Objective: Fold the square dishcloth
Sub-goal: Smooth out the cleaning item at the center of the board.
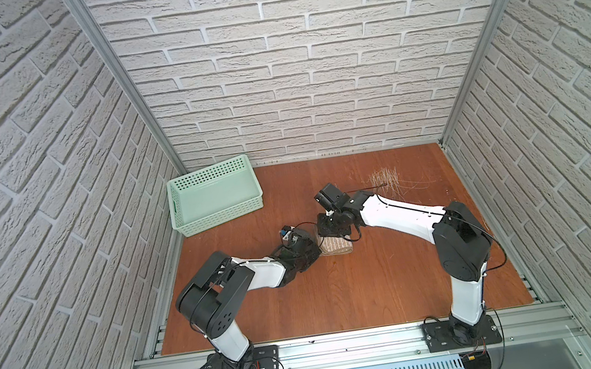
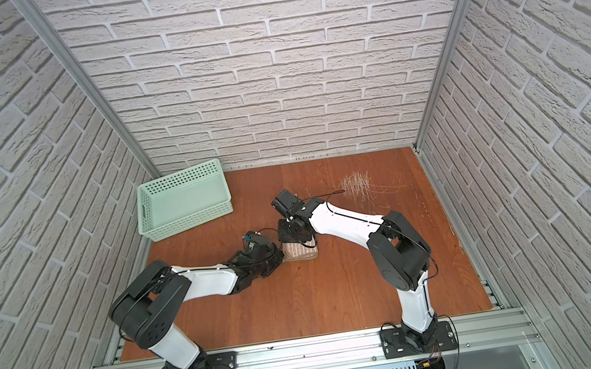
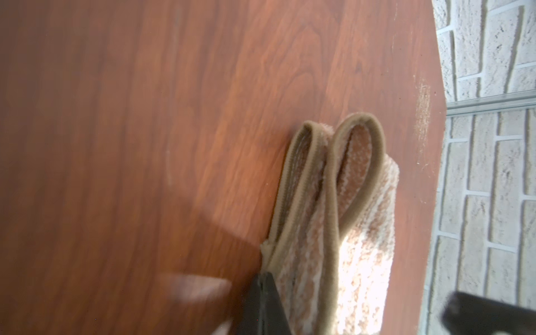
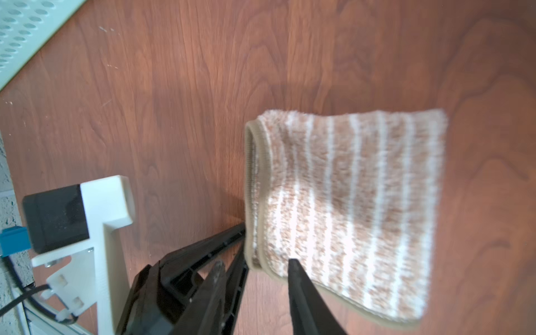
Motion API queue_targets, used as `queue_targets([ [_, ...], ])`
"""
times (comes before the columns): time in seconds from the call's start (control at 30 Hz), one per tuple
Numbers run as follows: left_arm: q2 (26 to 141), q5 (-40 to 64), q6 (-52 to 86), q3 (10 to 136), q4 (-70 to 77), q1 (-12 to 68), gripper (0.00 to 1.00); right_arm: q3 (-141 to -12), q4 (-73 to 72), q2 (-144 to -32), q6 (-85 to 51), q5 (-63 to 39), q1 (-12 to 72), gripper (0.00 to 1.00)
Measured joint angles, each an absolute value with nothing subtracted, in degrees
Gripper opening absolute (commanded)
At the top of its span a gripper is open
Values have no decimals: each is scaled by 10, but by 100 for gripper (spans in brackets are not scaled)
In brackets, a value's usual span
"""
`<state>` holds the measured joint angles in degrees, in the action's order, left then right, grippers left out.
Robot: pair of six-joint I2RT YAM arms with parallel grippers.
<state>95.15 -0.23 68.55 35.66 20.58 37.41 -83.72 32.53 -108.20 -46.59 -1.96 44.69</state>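
Square dishcloth (image 1: pixel 336 247): folded small, mid-table (image 1: pixel 380 284), between both tools.
Right tool (image 4: pixel 255 263): jaws apart over a dishcloth corner.
Left tool (image 4: pixel 242 232): tips at its left edge; whether clamped, cannot tell.

Mint-green perforated basket (image 1: pixel 221 216) at far-left table corner; wooden tabletop (image 1: pixel 361 286) bears pale scratch marks (image 1: pixel 384 180) far right.

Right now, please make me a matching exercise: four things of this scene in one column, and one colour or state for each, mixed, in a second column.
Things:
1. square dishcloth
2. basket
3. right gripper
4. scratch marks

Colour or state:
A. mint green, empty
B. jaws apart at the cloth's corner
C. folded, tan with white stripes
D. pale thin lines

Pairs: 1-C, 2-A, 3-B, 4-D
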Motion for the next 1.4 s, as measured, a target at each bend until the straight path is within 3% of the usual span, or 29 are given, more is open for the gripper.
queue_targets([
  [0.13, 919, -32, 685, 357, 163, 377, 22, -820, 334, -1058, -464, 6, 447, 32],
  [0.27, 889, -57, 680, 357, 127, 380, 22, -788, 338, -1027, -462, 23, 445, 22],
  [0.73, 847, -130, 678, 375, 19, 401, 12, -655, 261, -973, -487, -22, 436, 10],
  [1.4, 800, -191, 671, 379, -69, 404, 11, -627, 164, -1027, -519, -89, 436, 9],
])
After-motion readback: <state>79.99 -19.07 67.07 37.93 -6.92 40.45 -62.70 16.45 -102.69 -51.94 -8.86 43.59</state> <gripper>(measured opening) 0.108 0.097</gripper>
